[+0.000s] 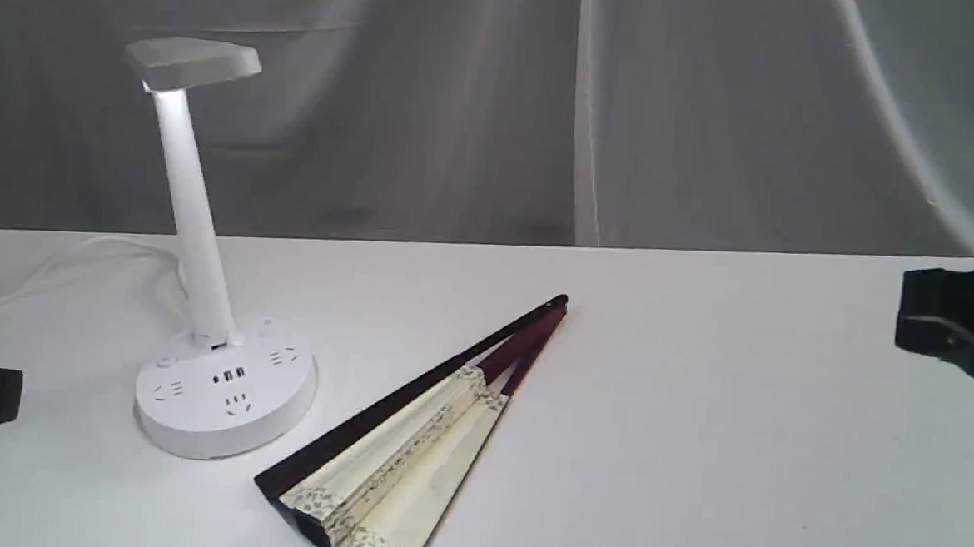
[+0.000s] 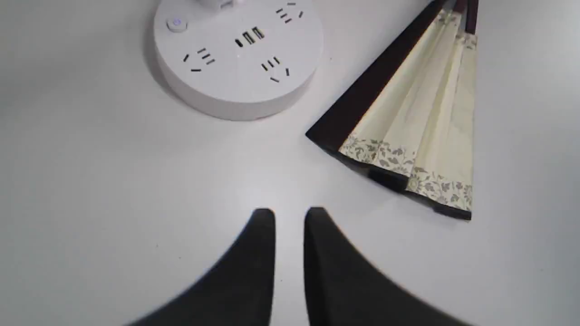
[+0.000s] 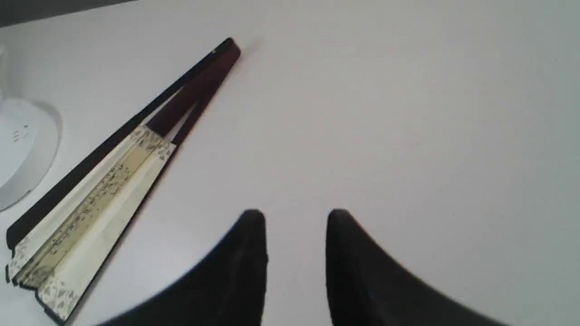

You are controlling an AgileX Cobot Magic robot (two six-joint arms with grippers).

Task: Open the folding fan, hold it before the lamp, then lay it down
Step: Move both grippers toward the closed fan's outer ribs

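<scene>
The left tool (image 2: 290, 211) and the right tool (image 3: 294, 212) each hover with jaws slightly parted and empty above the white tabletop (image 1: 694, 451), where the folding fan (image 1: 399, 444), only partly spread, lies flat at lower centre, just right of the lamp (image 1: 197, 233).

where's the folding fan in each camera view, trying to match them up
Exterior view: folding fan lies partly open, front centre, right of the lamp base.
Left wrist view: folding fan beside the lamp base, wide end nearest the left gripper.
Right wrist view: folding fan alongside the lamp base's edge, clear of the right gripper.
Shared landmark: the round white lamp base.
</scene>
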